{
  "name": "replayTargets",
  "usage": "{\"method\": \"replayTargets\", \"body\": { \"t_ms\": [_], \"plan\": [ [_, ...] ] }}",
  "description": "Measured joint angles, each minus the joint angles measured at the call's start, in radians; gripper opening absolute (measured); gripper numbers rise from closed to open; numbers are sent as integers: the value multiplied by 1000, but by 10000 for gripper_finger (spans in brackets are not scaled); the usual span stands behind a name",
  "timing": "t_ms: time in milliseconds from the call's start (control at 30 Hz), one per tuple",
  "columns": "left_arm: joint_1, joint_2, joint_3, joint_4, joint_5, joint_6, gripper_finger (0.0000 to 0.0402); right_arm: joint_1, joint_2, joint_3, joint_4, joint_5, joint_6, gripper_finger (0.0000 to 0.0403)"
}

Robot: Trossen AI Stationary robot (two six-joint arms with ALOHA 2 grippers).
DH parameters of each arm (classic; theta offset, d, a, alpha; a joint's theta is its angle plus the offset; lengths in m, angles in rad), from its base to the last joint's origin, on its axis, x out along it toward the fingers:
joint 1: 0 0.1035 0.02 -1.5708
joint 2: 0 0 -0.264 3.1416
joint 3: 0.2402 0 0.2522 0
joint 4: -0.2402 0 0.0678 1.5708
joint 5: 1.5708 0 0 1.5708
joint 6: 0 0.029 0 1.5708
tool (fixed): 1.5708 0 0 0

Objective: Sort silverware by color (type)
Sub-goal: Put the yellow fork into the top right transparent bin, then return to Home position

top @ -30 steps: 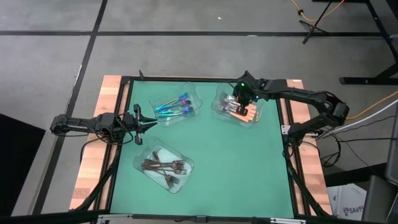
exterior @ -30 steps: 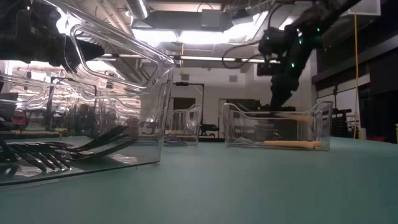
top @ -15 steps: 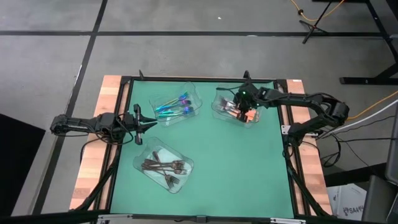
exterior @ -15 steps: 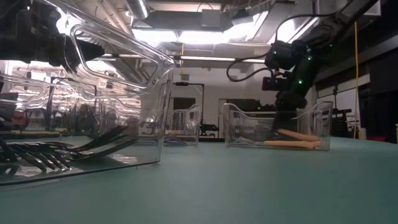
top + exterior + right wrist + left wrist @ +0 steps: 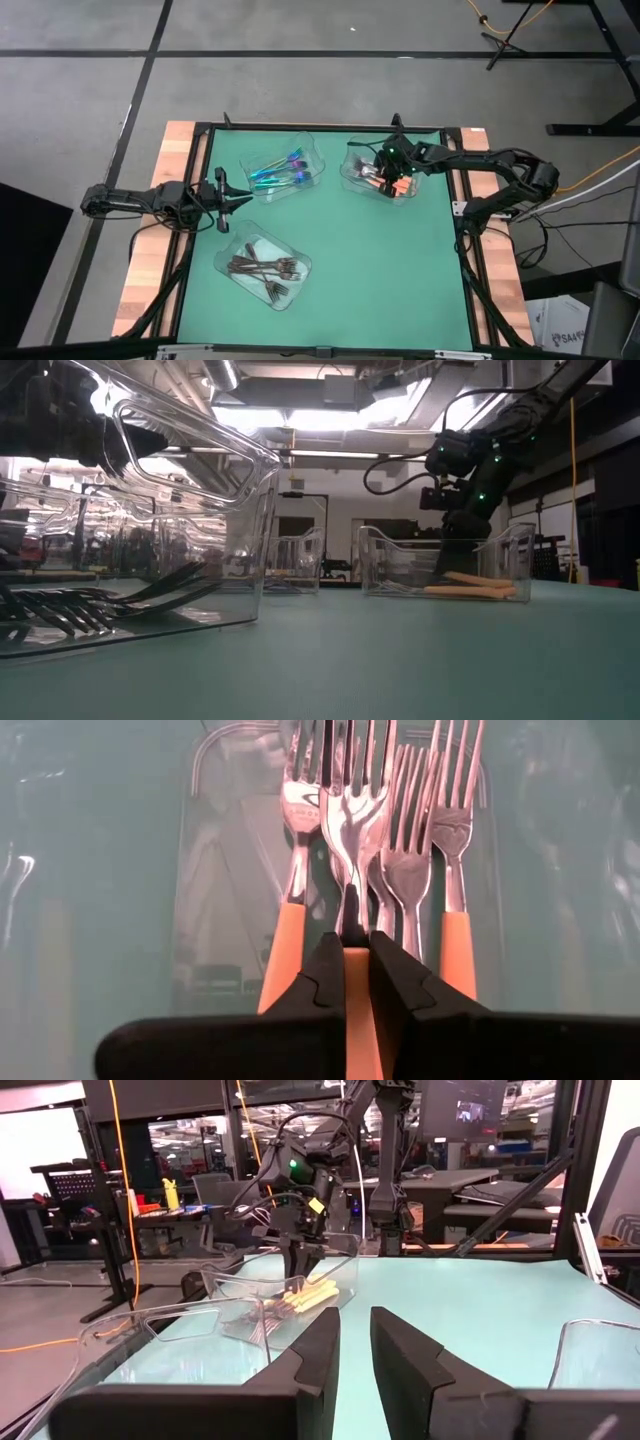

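You have the right gripper (image 5: 392, 183) low inside the clear plastic tray (image 5: 352, 152) at the far right of the green mat (image 5: 370, 270), its fingers clamped on the handle of an orange-handled fork with silver tines (image 5: 352, 830). The wrist view shows that handle pinched between the two dark pads, the tines pointing ahead over three more orange forks lying side by side on the tray floor. Holding it low and parallel to its neighbours looks meant to let the fork settle among its own kind rather than drop across them.

The iridescent blue-purple forks (image 5: 280, 173) sit in their own clear tray (image 5: 305, 140) at the far middle, and the dark brown-black forks (image 5: 262, 270) lie in the near tray (image 5: 232, 250); no silverware shows loose on the mat, so I judge this to be the last piece.

Your left gripper (image 5: 238, 197) waits at the mat's left edge, holding nothing, fingers a little apart.

You cannot tell whether the held fork already touches the tray floor: the low view shows it only through the tray wall, and from above the gripper covers it. The exact count in each tray is hard to read.
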Motion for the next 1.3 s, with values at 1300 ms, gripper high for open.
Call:
{"method": "replayTargets", "body": {
  "t_ms": [1300],
  "plan": [
    [0,0,0,0,0,0,53,0,3,-4,-8,-22,24,78]
  ]
}}
